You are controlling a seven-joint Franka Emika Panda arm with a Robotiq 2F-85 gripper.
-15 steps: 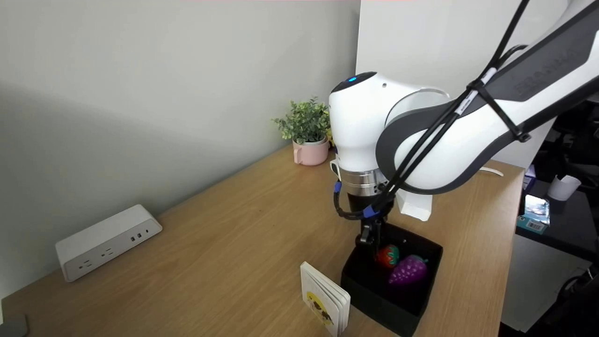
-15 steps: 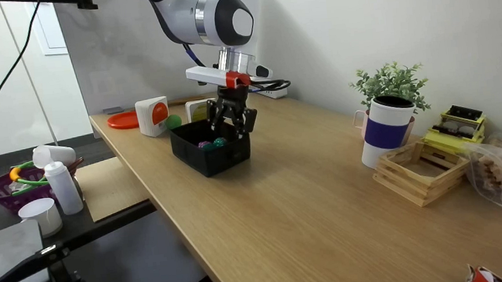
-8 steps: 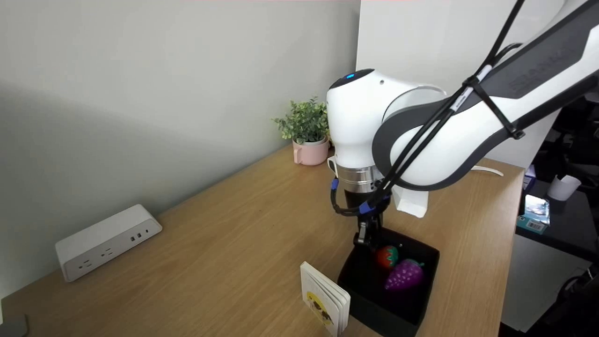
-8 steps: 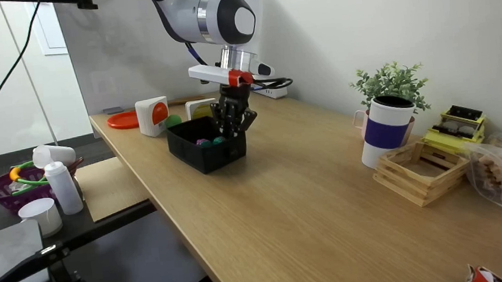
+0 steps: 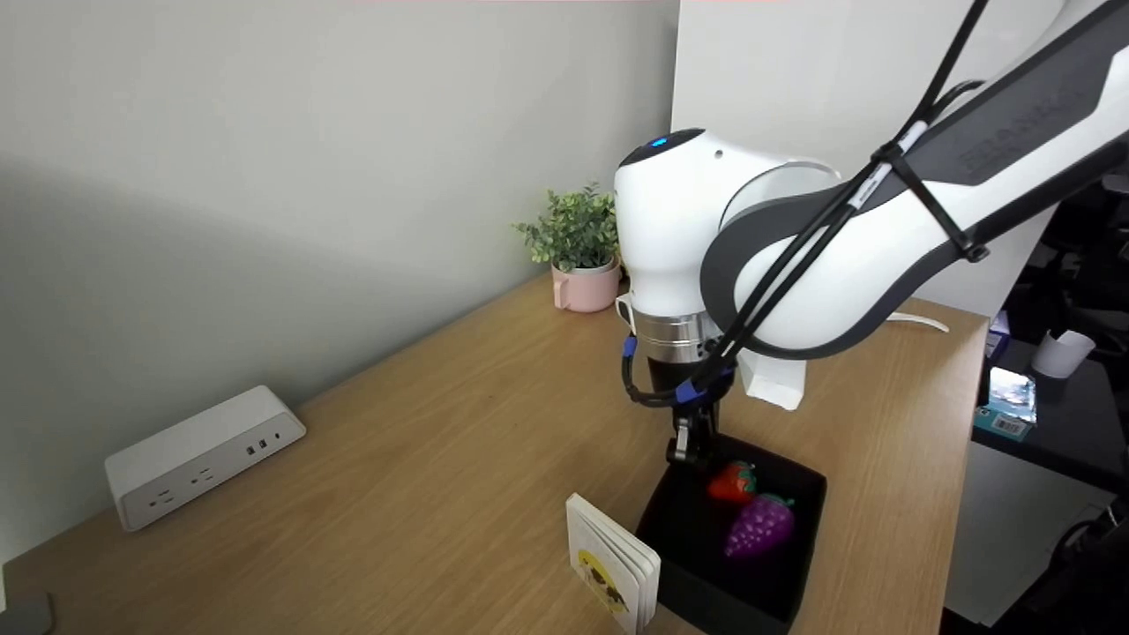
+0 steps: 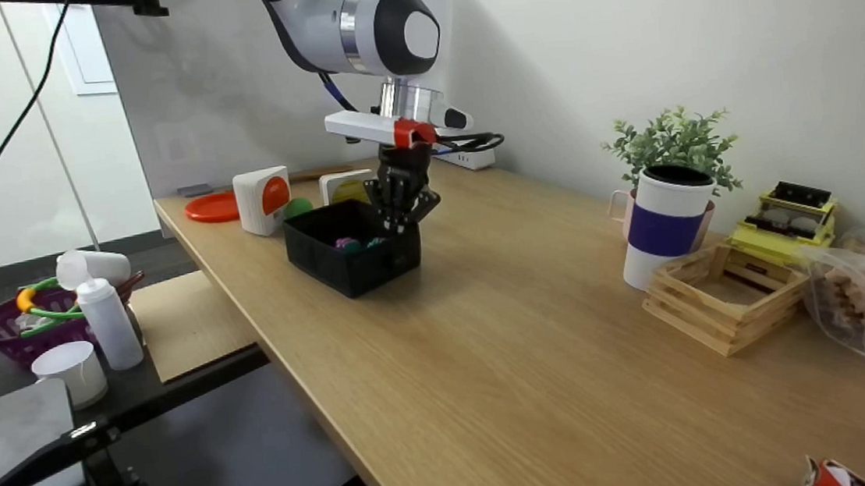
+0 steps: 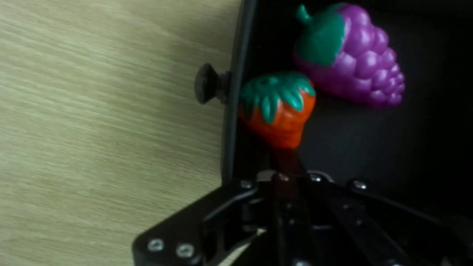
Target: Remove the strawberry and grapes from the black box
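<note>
The black box [image 5: 706,595] stands on the table with both fruits inside. In the wrist view the red-orange strawberry [image 7: 284,118], green leaves up, lies against the rim side of the box wall [image 7: 231,140]. The purple grapes [image 7: 369,62] lie beside it, green end close to the strawberry. An exterior view also shows the strawberry [image 5: 732,483] and the grapes [image 5: 760,526]. My gripper [image 7: 290,173] points down at the box's edge with its jaws together and no fruit visible between them; the strawberry's tip is just beyond the fingertips. Dark shadow hides the exact contact.
A small board book [image 5: 613,564] stands close to the box. A dark knob [image 7: 207,83] sticks out of the box wall. Near the box are a green ball [image 6: 298,208] and a white block [image 6: 262,201]. A potted plant [image 5: 578,238] stands by the wall.
The jaws have closed without catching a fruit. The gripper has shifted slightly, and the box has slid a little. Inside it, the strawberry has turned and the grapes have shifted.
</note>
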